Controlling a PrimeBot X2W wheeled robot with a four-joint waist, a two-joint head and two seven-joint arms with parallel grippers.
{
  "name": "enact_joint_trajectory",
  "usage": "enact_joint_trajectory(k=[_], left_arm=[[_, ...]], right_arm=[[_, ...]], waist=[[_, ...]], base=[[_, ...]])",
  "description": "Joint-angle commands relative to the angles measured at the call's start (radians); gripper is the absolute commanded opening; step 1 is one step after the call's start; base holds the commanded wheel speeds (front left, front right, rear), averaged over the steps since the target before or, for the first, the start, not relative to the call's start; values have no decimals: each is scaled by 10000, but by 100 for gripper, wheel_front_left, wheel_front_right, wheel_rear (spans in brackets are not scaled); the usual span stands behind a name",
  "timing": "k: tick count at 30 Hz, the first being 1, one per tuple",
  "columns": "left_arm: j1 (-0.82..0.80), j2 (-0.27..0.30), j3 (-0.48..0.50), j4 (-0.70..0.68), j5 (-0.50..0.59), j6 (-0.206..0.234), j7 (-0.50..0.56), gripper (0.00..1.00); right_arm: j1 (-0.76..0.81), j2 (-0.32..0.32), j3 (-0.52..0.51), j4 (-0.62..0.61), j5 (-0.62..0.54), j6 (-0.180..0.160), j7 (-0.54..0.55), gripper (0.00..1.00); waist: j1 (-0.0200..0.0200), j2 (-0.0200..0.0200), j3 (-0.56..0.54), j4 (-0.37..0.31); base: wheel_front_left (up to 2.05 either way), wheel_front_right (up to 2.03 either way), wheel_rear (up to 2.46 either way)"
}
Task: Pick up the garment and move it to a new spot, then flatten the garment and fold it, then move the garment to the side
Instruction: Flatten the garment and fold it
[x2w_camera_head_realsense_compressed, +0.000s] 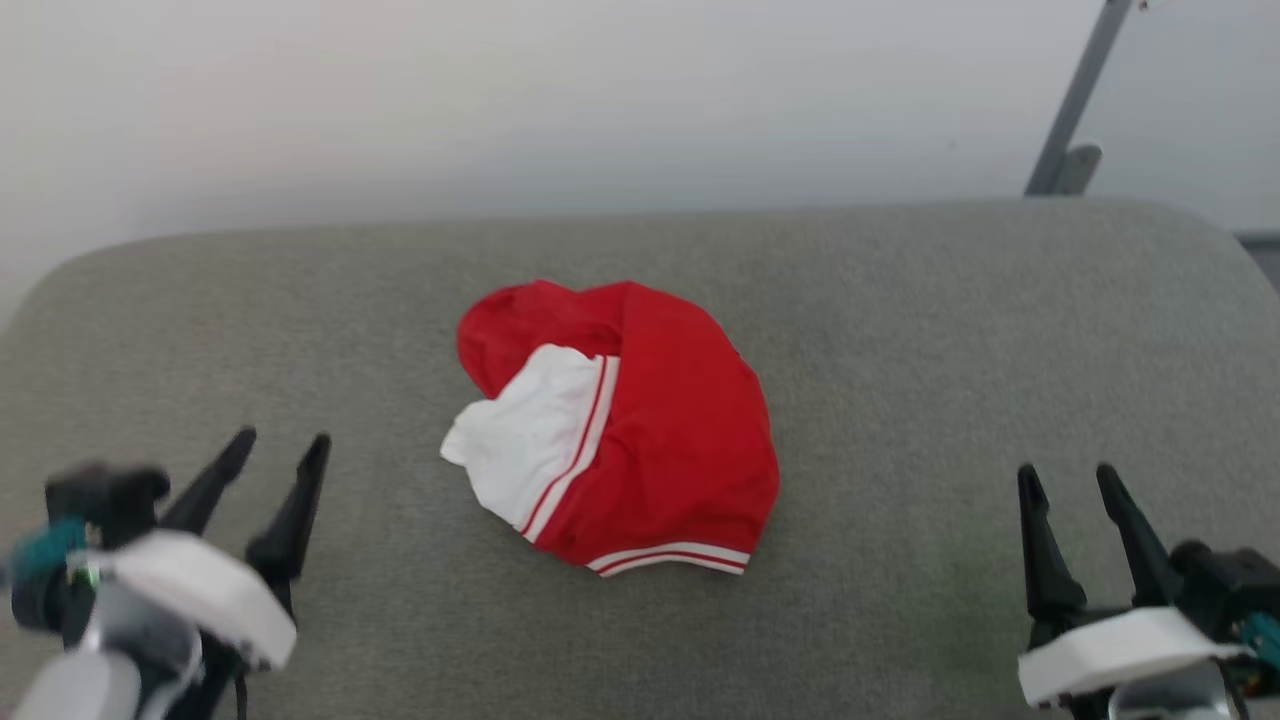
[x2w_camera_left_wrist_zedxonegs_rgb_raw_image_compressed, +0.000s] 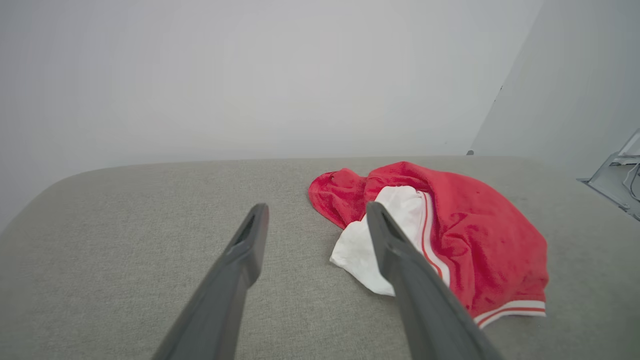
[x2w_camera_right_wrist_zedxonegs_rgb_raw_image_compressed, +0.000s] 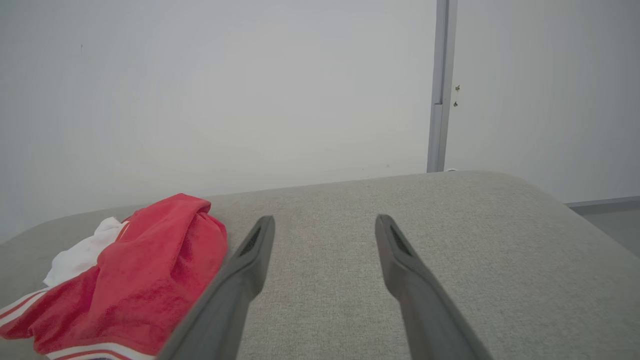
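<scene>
Shirt (x2w_camera_head_realsense_compressed: 660, 430): thin red fabric in a crumpled, rounded heap at mid-worktop, with a white sleeve end and striped trim showing.
Worktop (x2w_camera_head_realsense_compressed: 900, 330): grey woven upholstery with rounded corners and open room on either side of the shirt.
Left gripper (x2w_camera_head_realsense_compressed: 283, 438): fingers spread, near the shirt but apart from it.
Right gripper (x2w_camera_head_realsense_compressed: 1065, 471): fingers spread, well apart from the shirt.

Bright red garment (x2w_camera_head_realsense_compressed: 680, 430), thin fabric, crumpled into a rounded heap, not flattened or folded. White sleeve end (x2w_camera_head_realsense_compressed: 530, 440) spilling out on the left (edged with a white-red-white stripe). Same striped trim band (x2w_camera_head_realsense_compressed: 670, 557) along the near hem. Lying about mid-way across the grey padded surface (x2w_camera_head_realsense_compressed: 950, 320).
</scene>
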Motion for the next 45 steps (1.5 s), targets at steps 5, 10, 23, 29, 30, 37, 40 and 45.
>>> enact_joint_trajectory(k=[5, 10, 23, 29, 30, 37, 40, 45], left_arm=[[-1631, 848, -910, 350, -941, -33, 1805, 100], [-3072, 1379, -1810, 983, -1753, -33, 3509, 100], [-5640, 1729, -3422, 2974, -2580, -23, 7150, 100], [-6319, 1279, -3819, 4044, -2569, 137, 8039, 100], [-6371, 1176, -3905, 4228, -2587, 115, 8171, 100], [-6402, 314, -4107, 5632, -3108, 633, 9329, 100], [-6414, 193, -4223, 5922, -3072, 780, 9626, 100], [-6537, 17, -4227, 6036, -3234, 648, 9672, 0]], right_arm=[[-633, -46, 274, -23, 87, -5, -101, 100], [-1116, -42, 448, 101, 132, -3, -269, 100], [-1898, 55, 490, 482, 207, -3, -602, 100], [-2172, 87, 529, 562, 149, -3, -662, 100], [-2212, 84, 536, 588, 129, -3, -672, 100], [-2467, 98, 631, 727, 24, -3, -686, 100], [-2534, 81, 629, 757, -19, -3, -687, 100], [-2551, 38, 575, 802, -95, -3, -692, 100]], waist=[[0, 0, 884, -618], [0, 0, 1502, -1042], [0, 0, 2485, -1720], [0, 0, 2871, -1820], [0, 0, 2923, -1823], [0, 0, 3121, -1801], [0, 0, 3135, -1752], [0, 0, 3114, -1649]], base=[[0, 0, 0], [0, 0, 0], [0, 0, 0], [0, 0, 0], [0, 0, 0], [0, 0, 0], [0, 0, 0], [0, 0, 0]])
